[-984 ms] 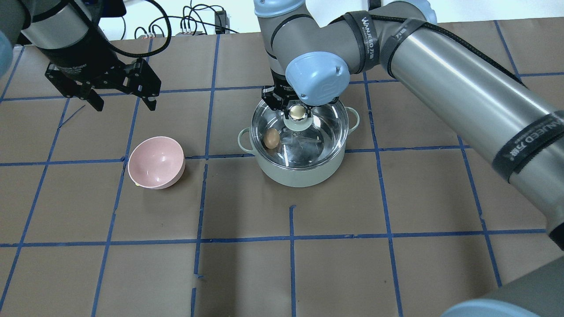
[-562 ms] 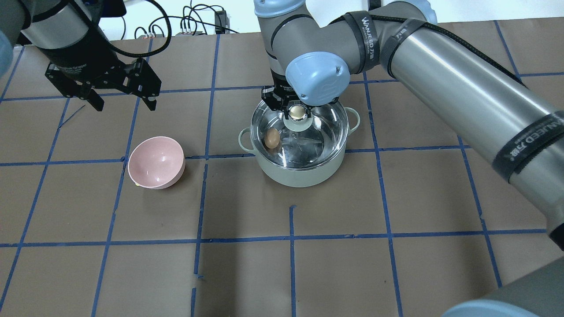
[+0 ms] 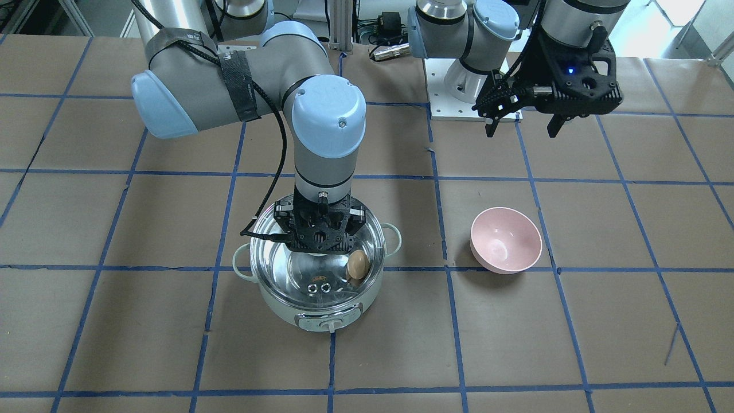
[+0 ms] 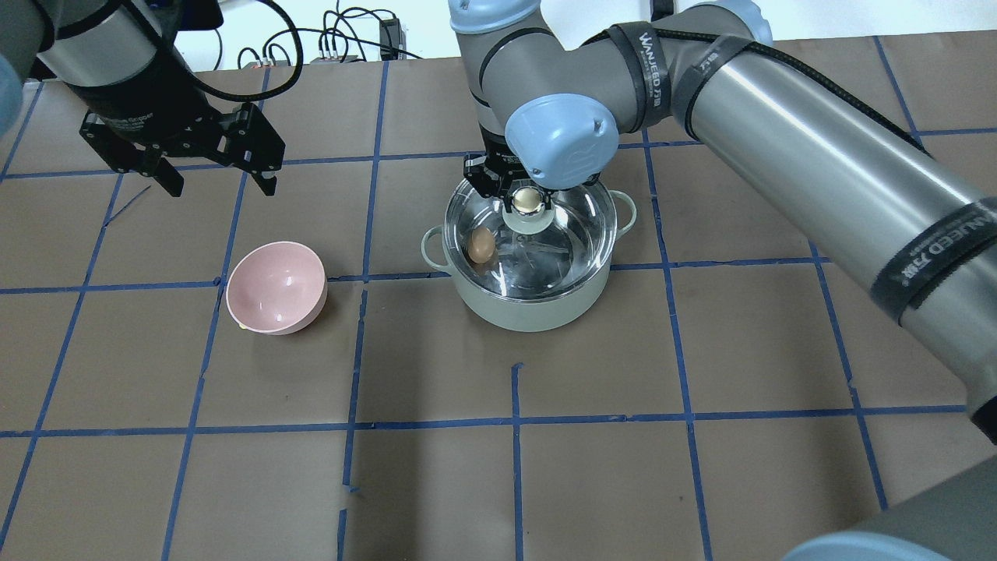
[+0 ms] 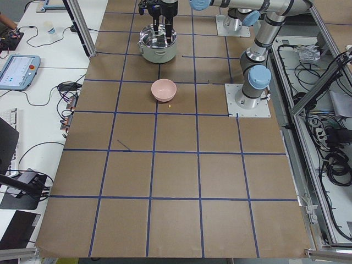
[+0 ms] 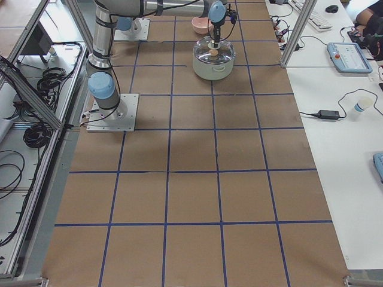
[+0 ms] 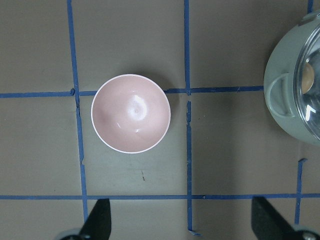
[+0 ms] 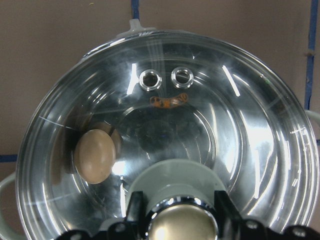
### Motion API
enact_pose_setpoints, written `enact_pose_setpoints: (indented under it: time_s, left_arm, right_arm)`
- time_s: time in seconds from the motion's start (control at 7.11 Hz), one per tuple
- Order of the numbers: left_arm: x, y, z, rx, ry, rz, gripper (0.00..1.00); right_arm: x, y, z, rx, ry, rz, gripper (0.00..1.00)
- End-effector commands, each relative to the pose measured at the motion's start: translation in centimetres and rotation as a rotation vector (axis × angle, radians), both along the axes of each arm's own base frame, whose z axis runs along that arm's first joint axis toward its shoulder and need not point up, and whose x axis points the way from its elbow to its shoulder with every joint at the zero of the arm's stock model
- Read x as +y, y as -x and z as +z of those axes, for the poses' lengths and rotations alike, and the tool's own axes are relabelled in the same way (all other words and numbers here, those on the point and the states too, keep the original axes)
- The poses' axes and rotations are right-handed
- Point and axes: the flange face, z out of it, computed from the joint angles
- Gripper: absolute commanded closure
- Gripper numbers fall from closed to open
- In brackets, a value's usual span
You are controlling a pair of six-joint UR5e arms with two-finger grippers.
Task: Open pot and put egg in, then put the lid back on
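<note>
The mint-green pot stands mid-table with its dial facing away from the robot. The clear glass lid lies on the pot's rim. The tan egg lies inside on the steel bottom, seen through the glass, and shows in the right wrist view. My right gripper points straight down over the lid's centre, its fingers closed on either side of the cream knob. My left gripper is open and empty, high above the table behind the pink bowl.
An empty pink bowl sits to the left of the pot, about one grid square away; it also shows in the left wrist view. Brown paper with blue tape lines covers the table. Cables lie along the far edge.
Almost nothing differs. The right wrist has sunk very slightly over the pot; the lid, egg, bowl and left arm are where they were.
</note>
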Motion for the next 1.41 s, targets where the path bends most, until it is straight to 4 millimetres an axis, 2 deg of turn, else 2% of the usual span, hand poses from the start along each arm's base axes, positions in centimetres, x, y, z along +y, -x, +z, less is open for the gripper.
enact_pose_setpoints:
  time_s: [0.0,0.14,0.28,0.42,0.7,0.84,0.98,1.27]
  left_arm:
    - [0.0,0.0,-0.1,0.000,-0.001,0.002,0.00]
    - [0.0,0.0,-0.1,0.000,-0.003,0.002,0.00]
    - [0.0,0.0,-0.1,0.000,-0.001,0.002,0.00]
    - [0.0,0.0,-0.1,0.000,-0.001,0.002,0.00]
    - [0.0,0.0,-0.1,0.000,-0.003,0.002,0.00]
    - [0.0,0.0,-0.1,-0.001,-0.003,0.002,0.00]
    - [0.0,0.0,-0.1,-0.001,-0.003,0.000,0.00]
    - [0.1,0.1,-0.2,-0.001,-0.009,-0.003,0.00]
  right_arm:
    - [-0.1,-0.1,0.2,-0.005,0.002,0.008,0.01]
    - [-0.1,0.4,1.3,-0.013,0.015,0.002,0.00]
    - [0.9,2.3,4.3,-0.010,0.015,-0.005,0.00]
    - [2.6,5.2,8.4,-0.005,0.010,-0.020,0.00]
    - [4.9,15.1,14.5,-0.003,-0.047,0.006,0.01]
    - [7.3,19.3,16.2,-0.013,-0.053,0.055,0.03]
    - [8.4,21.9,15.8,-0.016,-0.036,0.010,0.03]
    - [7.4,21.3,16.8,-0.052,0.069,0.015,0.01]
